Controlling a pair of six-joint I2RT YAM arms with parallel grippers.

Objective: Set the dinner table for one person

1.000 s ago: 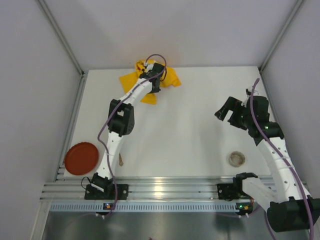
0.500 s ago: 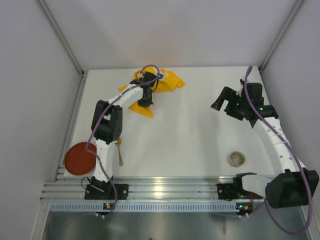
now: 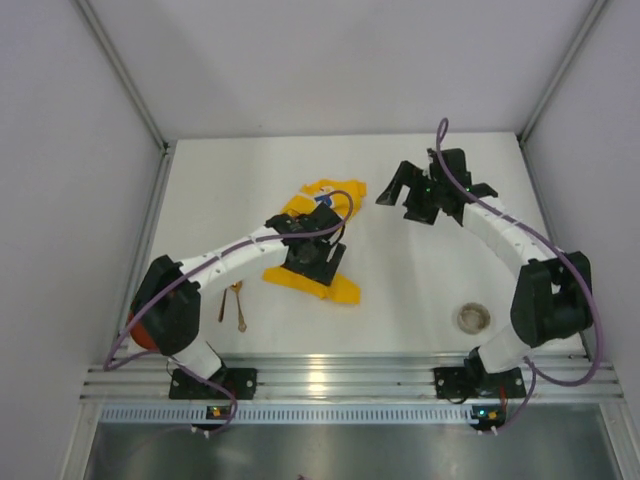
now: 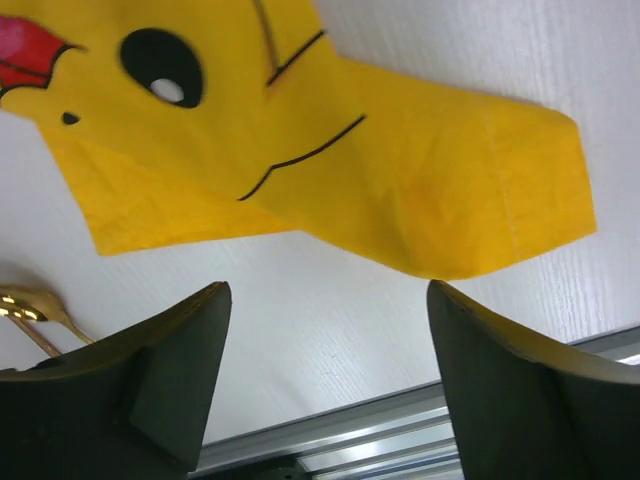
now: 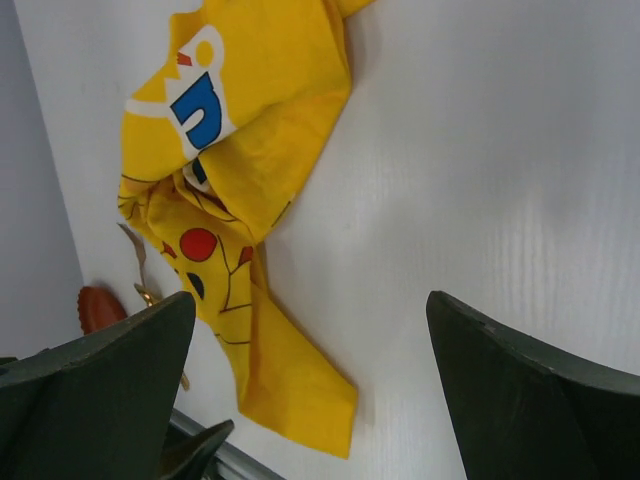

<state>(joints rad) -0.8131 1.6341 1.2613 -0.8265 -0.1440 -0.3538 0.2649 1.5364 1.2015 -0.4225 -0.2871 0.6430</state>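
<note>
The dinner table point(image 3: 420, 270) is a plain white top. A yellow cartoon-print cloth point(image 3: 335, 195) lies crumpled and partly spread near its middle. My left gripper point(image 3: 318, 262) hovers over the cloth's near part. In the left wrist view that gripper point(image 4: 328, 290) is open, with bare table between the fingers and the cloth point(image 4: 300, 150) lying just past the tips. My right gripper point(image 3: 400, 195) hangs just right of the cloth. It point(image 5: 310, 300) is open and holds nothing, with the cloth point(image 5: 240, 170) to its left.
Gold cutlery point(image 3: 236, 300) lies left of the cloth. A red plate point(image 3: 138, 328) sits at the near left, mostly hidden by the left arm. A small round cup point(image 3: 473, 318) stands at the near right. An aluminium rail point(image 3: 330, 375) borders the near edge.
The left arm pulled the cloth from the far edge toward the table's middle, then its jaws opened and let go. The right arm swung left toward the cloth.
</note>
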